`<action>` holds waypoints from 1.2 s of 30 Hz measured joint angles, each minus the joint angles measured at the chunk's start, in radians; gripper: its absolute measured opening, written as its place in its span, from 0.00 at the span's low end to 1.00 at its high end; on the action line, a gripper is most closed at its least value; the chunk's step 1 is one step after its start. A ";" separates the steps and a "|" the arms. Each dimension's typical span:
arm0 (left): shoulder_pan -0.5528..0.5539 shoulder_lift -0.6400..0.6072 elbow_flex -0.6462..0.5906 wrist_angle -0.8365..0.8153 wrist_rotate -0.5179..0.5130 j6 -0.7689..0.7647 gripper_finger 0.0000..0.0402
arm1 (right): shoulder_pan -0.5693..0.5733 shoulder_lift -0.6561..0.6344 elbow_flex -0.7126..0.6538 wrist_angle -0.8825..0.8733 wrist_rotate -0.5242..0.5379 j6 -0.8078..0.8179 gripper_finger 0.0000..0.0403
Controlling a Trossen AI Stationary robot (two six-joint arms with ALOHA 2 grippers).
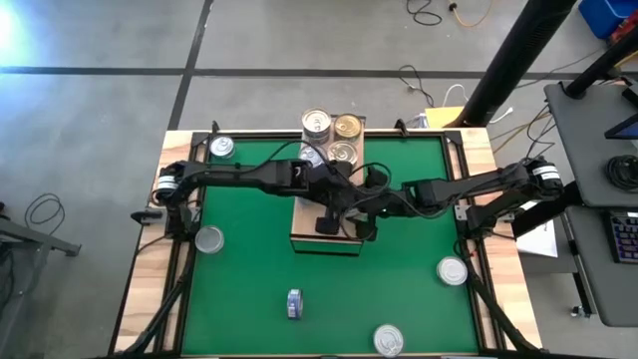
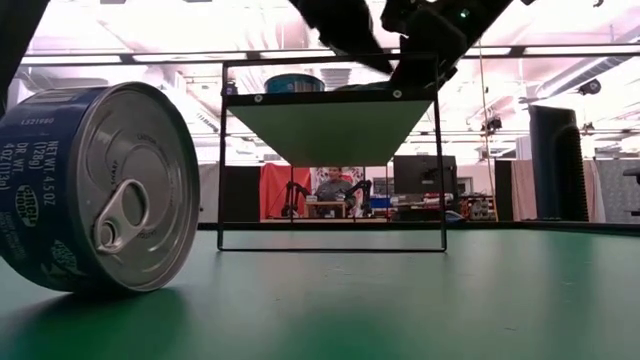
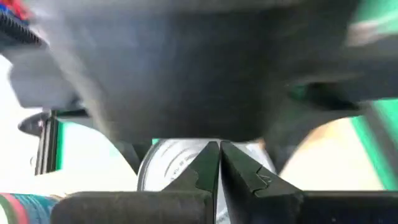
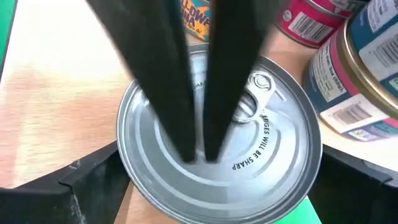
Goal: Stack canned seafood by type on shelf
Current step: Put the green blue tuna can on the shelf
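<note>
My left end effector (image 3: 219, 168) is pressed fully shut, and its two dark fingers (image 4: 180, 93) hover above the lid of a silver round pull-tab tin (image 4: 261, 168) standing on the long light-wood shelf (image 1: 304, 234). My right end effector (image 4: 217, 186) is spread wide, one finger on each side of that tin (I cannot tell whether the pads touch it).

From above I count four tins at the shelf's far end, silver-topped (image 1: 316, 122) and gold-topped (image 1: 347, 126). Five more lie scattered on the green desk (image 1: 419, 199), and one of them, blue-labelled (image 2: 100, 190), is on its side.

My arms hide the tin between my fingers from above.
</note>
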 joint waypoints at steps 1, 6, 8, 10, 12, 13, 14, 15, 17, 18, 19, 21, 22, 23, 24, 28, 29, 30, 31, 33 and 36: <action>0.000 -0.006 0.000 0.006 0.006 0.001 0.00 | 0.000 -0.012 -0.019 0.020 -0.003 0.007 0.99; 0.028 0.015 -0.004 0.054 0.005 0.002 0.00 | 0.000 -0.068 -0.128 0.182 -0.008 0.009 0.99; 0.035 0.037 -0.006 0.050 0.005 0.002 0.00 | 0.000 -0.078 -0.164 0.240 -0.007 0.002 0.99; 0.039 0.048 -0.006 0.041 0.007 0.003 0.00 | 0.000 -0.084 -0.193 0.292 -0.009 0.002 0.99; 0.043 0.057 -0.004 0.024 0.009 0.002 0.00 | 0.000 -0.086 -0.212 0.331 -0.009 0.002 0.99; 0.045 0.061 -0.002 0.019 0.012 -0.001 0.00 | 0.000 -0.087 -0.218 0.340 -0.009 0.001 0.99; 0.047 0.063 -0.001 0.012 0.013 -0.009 0.00 | 0.000 -0.088 -0.221 0.347 -0.010 -0.001 0.99; 0.048 0.064 0.000 0.004 0.013 -0.014 0.00 | 0.000 -0.088 -0.222 0.352 -0.012 -0.001 0.99; 0.048 0.067 0.001 -0.009 0.013 -0.021 0.00 | 0.000 -0.089 -0.222 0.358 -0.014 0.003 0.99; 0.048 0.067 0.001 -0.016 0.013 -0.022 0.00 | 0.000 -0.090 -0.222 0.357 -0.014 0.006 0.99; 0.048 0.068 0.001 -0.023 0.013 -0.023 0.00 | 0.000 -0.092 -0.222 0.355 -0.014 0.013 0.99; 0.048 0.069 0.001 -0.031 0.012 -0.023 0.00 | 0.000 -0.095 -0.222 0.341 -0.014 0.025 0.99; 0.048 0.069 0.001 -0.034 0.012 -0.024 0.00 | 0.000 -0.096 -0.222 0.332 -0.014 0.029 0.99; 0.048 0.069 0.001 -0.035 0.011 -0.024 0.00 | 0.000 -0.098 -0.224 0.322 -0.013 0.037 0.99; 0.048 0.069 0.000 -0.035 0.011 -0.024 0.00 | 0.000 -0.100 -0.230 0.320 -0.009 0.043 0.99; 0.048 0.070 -0.001 -0.034 0.009 -0.024 0.00 | 0.002 -0.103 -0.299 0.409 0.004 0.077 0.99; 0.048 0.070 -0.001 -0.035 0.009 -0.024 0.00 | 0.006 -0.105 -0.333 0.472 0.008 0.085 0.99; 0.048 0.070 -0.002 -0.036 0.009 -0.024 0.00 | 0.009 -0.107 -0.372 0.546 0.012 0.095 0.99; 0.048 0.070 -0.002 -0.037 0.009 -0.024 0.00 | 0.009 -0.109 -0.411 0.622 0.014 0.097 0.99; 0.048 0.071 -0.002 -0.036 0.008 -0.025 0.00 | 0.009 -0.110 -0.488 0.770 0.016 0.092 0.99; 0.048 0.071 -0.002 -0.043 0.006 -0.027 0.00 | 0.009 -0.110 -0.591 0.973 0.004 0.089 0.99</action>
